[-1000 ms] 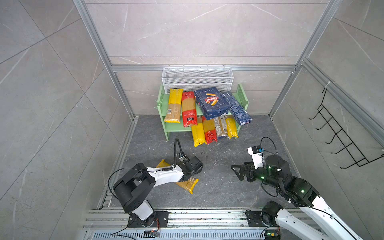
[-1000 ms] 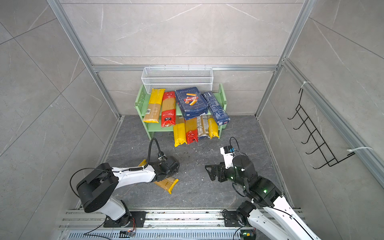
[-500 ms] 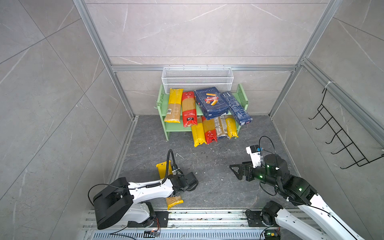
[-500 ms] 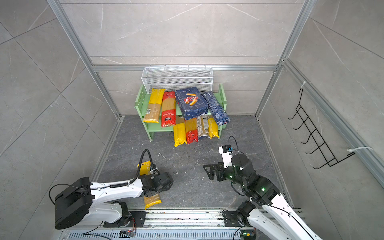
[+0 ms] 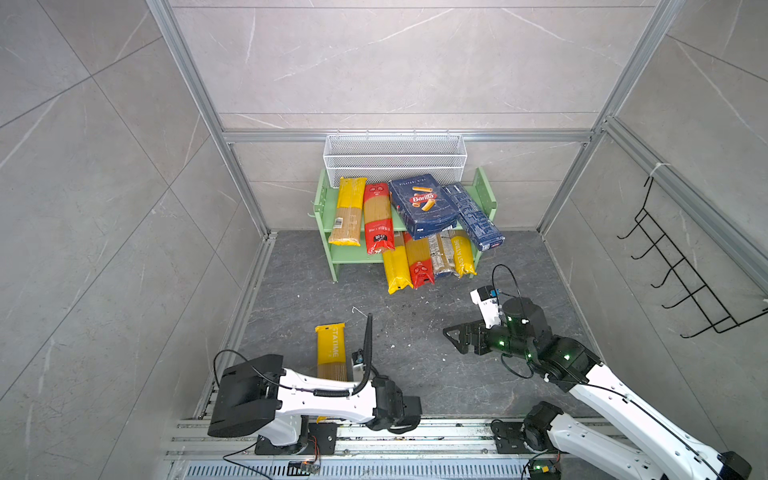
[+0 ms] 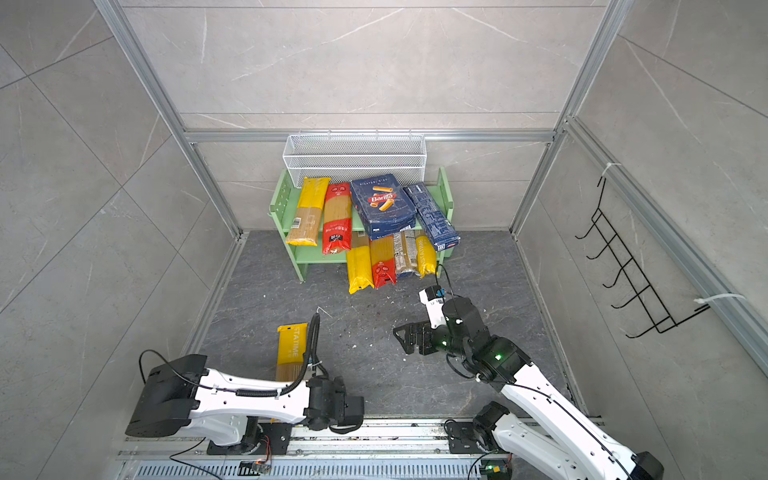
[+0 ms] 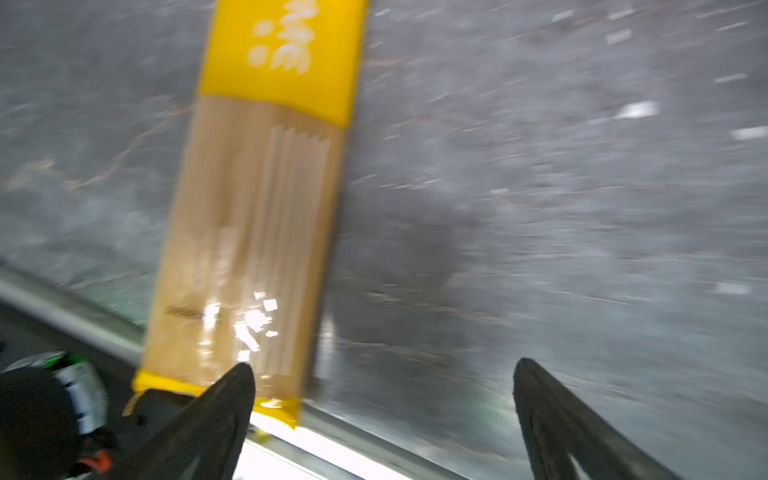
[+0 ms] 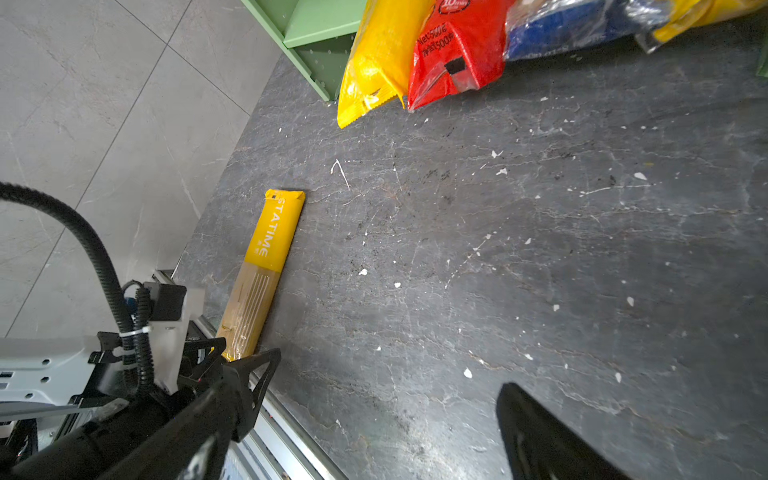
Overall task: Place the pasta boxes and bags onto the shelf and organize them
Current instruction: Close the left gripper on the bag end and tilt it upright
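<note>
A yellow PASTATIME bag lies free on the dark floor, pointing at the green shelf. My left gripper is open at the bag's near end, one finger over its corner and nothing between the jaws. In both top views its own arm hides it. My right gripper hangs open and empty over the floor to the right. The upper board holds two bags, the Barilla box and the narrow box. Several bags lean out of the lower tier.
A white wire basket sits behind the shelf top. A black hook rack hangs on the right wall. The metal base rail runs along the front edge, just behind the bag's near end. Pale crumbs dot the floor.
My left arm pulled back toward the front rail with the yellow bag, turned it to point at the shelf, then opened and let it go. The right arm barely moved.
</note>
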